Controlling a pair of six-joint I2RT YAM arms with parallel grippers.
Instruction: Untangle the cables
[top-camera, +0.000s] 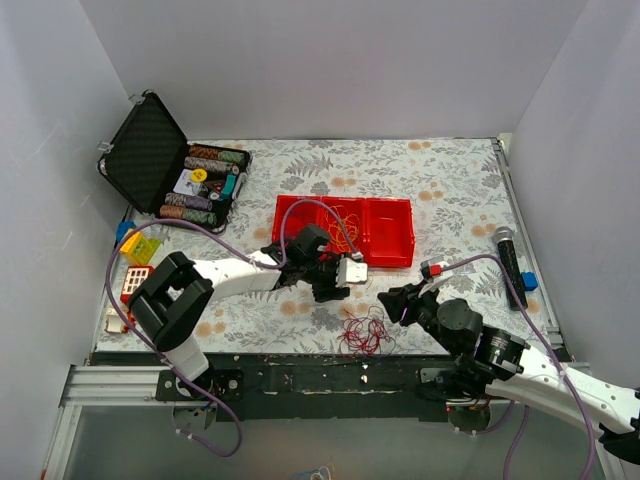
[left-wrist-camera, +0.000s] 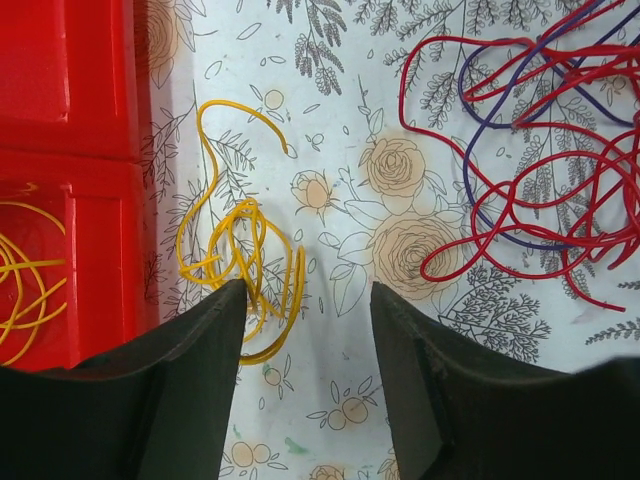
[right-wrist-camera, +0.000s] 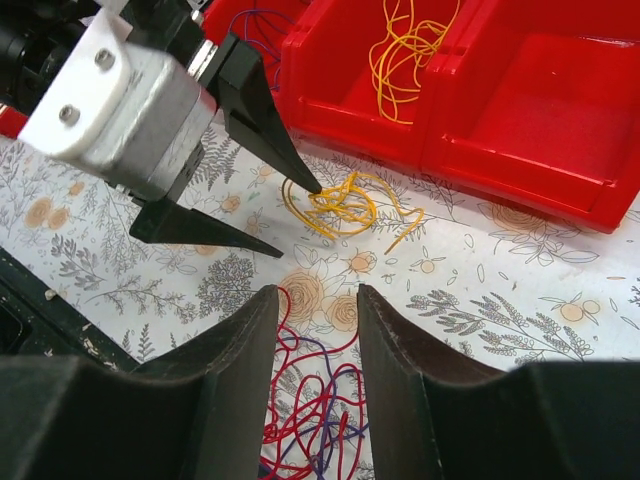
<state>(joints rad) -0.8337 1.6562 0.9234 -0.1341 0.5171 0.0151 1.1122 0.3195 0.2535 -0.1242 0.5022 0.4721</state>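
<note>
Left tool (left-wrist-camera: 307, 290) at loose yellow cables (right-wrist-camera: 335, 208), more in red bin (right-wrist-camera: 560, 90)

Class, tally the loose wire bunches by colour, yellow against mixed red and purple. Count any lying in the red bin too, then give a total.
Yellow: 2 (table bunch, bin bunch)
Red-purple: 2 (table tangle, bin bunch)
Total: 4

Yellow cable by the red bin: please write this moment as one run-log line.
left gripper: open, at yellow cable | right gripper: open, over red-purple tangle
</note>
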